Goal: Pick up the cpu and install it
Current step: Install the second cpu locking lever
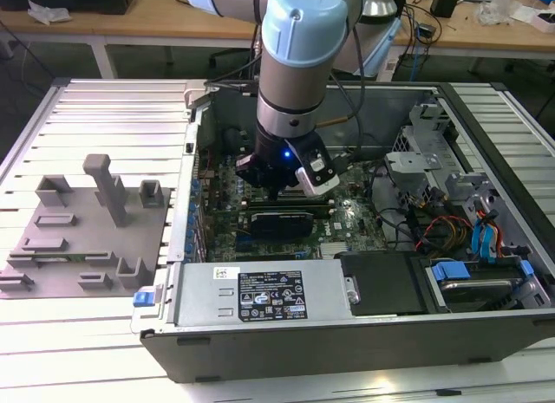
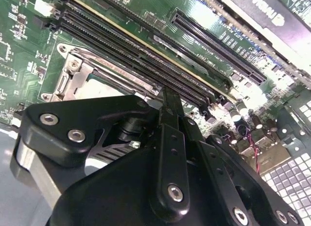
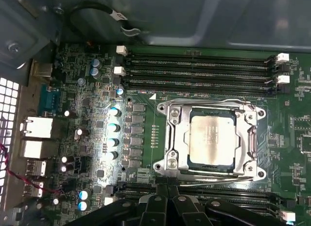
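We saw the cpu (image 3: 212, 140) lying flat inside the metal-framed socket (image 3: 171, 138) on the green motherboard (image 3: 146, 119); the gripper (image 1: 279, 188) hung just above that board inside the open computer case (image 1: 364, 334), and its fingers were closed

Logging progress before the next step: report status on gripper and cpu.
Gripper down inside the computer case, over the motherboard; jaws closed. Cpu seated in the socket, silver top showing. Nothing lying on the cpu.
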